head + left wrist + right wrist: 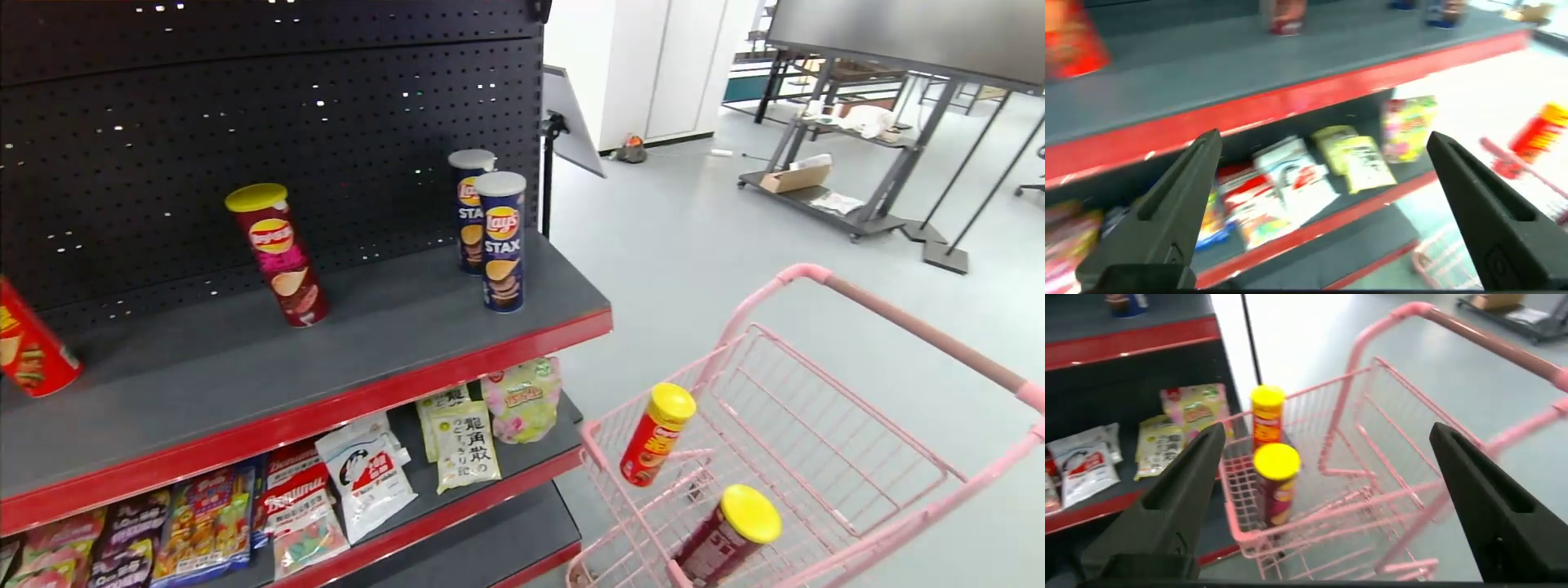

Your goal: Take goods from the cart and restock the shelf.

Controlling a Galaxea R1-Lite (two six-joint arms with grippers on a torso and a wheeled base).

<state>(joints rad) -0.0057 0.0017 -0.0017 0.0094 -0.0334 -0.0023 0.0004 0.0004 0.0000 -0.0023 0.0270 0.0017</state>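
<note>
On the grey upper shelf, the dark blue cardboard tube with a grey lid and its twin behind it each carry a round red-and-yellow logo above white capitals. The maroon tube with a yellow lid bears a similar logo. Below, a pale flat packet shows columns of black characters. A white pouch has red lettering, probably too small to read.

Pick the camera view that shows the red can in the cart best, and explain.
Head view: the red can shows nearly whole, leaning in the cart. In the right wrist view the dark can hides its lower part. The left wrist view catches it at the edge, cut off.
</note>
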